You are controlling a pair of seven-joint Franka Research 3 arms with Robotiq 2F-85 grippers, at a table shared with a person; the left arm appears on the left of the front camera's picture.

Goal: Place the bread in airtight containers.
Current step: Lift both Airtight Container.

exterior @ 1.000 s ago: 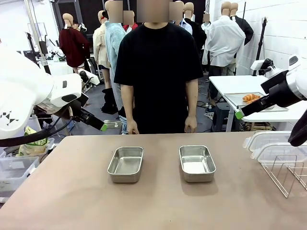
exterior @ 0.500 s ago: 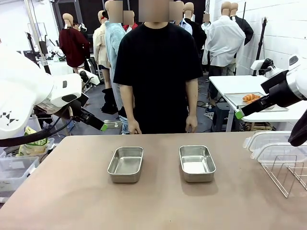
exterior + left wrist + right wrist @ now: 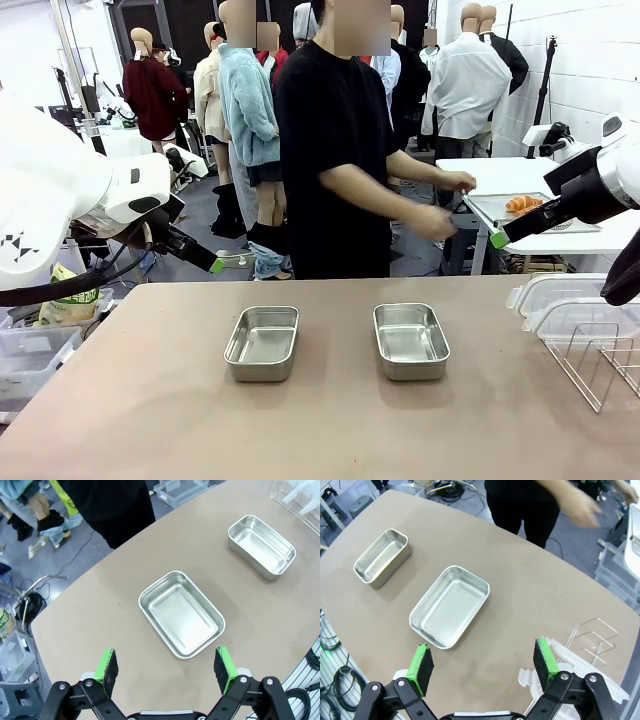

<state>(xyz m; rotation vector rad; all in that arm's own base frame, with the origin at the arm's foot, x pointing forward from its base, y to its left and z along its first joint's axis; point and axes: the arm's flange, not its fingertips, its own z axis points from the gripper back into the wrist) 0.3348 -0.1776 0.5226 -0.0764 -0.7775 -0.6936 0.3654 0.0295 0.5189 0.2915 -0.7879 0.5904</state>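
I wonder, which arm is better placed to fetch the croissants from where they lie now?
Probably the right: the croissants lie on a side table off to the right, and the open right gripper hangs nearest them; the open left gripper is far off.

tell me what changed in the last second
The person in the black T-shirt turned toward the robot's right, both hands reaching toward the white side table holding golden-brown croissants on a flat metal tray. The two empty rectangular stainless-steel tubs and both arms' open jaws stayed put.
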